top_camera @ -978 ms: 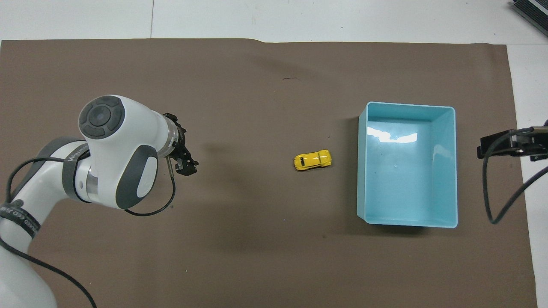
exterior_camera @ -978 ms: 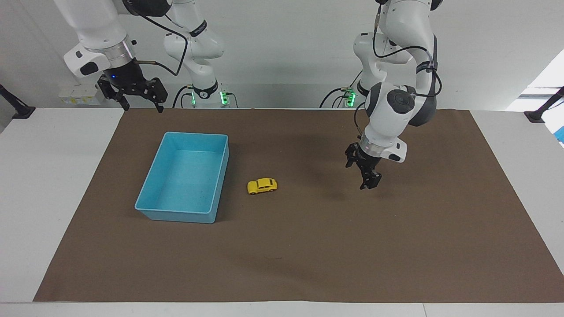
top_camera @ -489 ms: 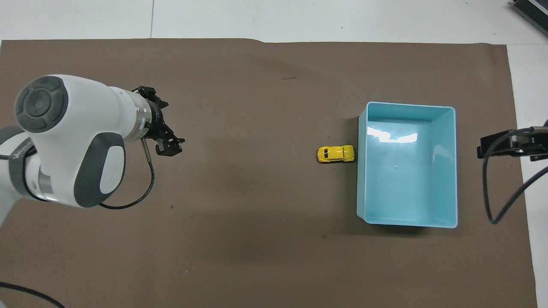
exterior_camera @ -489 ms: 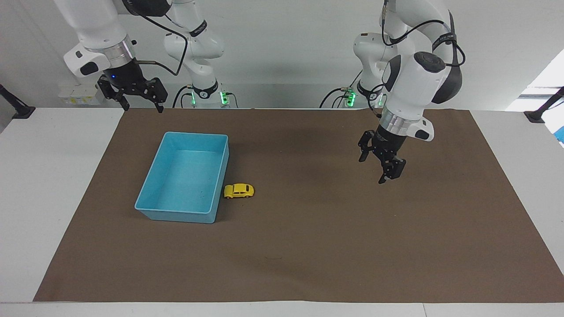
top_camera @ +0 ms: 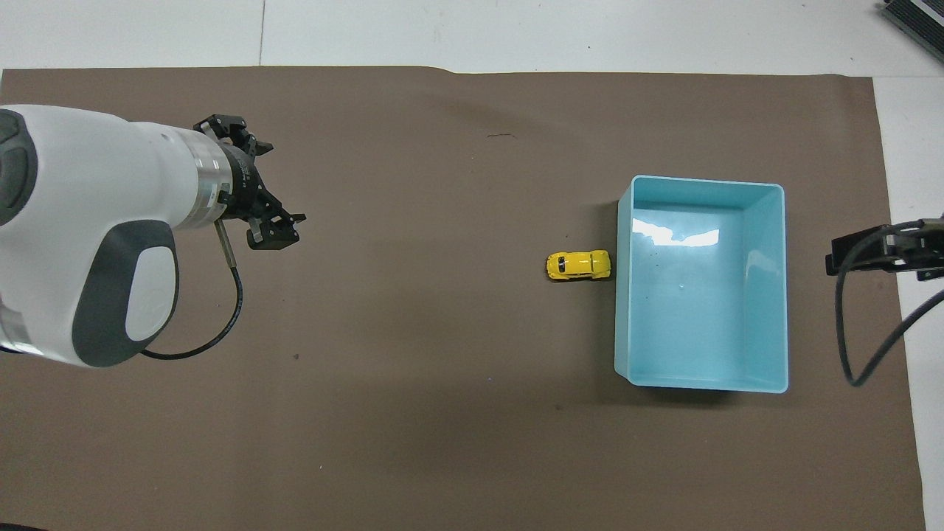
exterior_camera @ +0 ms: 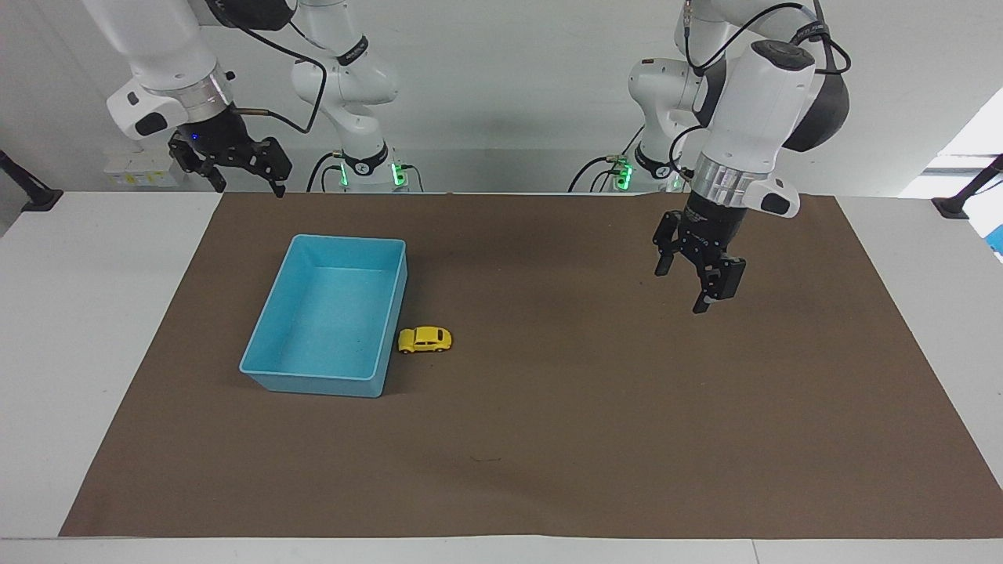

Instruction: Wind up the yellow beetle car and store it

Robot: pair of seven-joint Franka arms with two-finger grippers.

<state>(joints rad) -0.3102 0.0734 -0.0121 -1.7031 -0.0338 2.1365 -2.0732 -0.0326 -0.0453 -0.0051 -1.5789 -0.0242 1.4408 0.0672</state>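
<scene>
The yellow beetle car point(exterior_camera: 424, 339) point(top_camera: 579, 265) stands on the brown mat, its nose against the outside of the light blue bin's wall point(exterior_camera: 313, 385) point(top_camera: 623, 295). The bin itself holds nothing. My left gripper point(exterior_camera: 683, 286) point(top_camera: 276, 184) hangs open and empty in the air over the mat toward the left arm's end, well apart from the car. My right gripper point(exterior_camera: 249, 184) point(top_camera: 837, 254) waits open and empty, raised over the mat's edge at the right arm's end.
The brown mat point(exterior_camera: 548, 439) covers most of the white table point(exterior_camera: 78, 329). The bin lies toward the right arm's end. Cables trail from both wrists.
The car rolled across the mat to the bin's wall and stopped there. My left gripper rose and drew away toward the left arm's end. The right gripper shifted slightly at the same height.
</scene>
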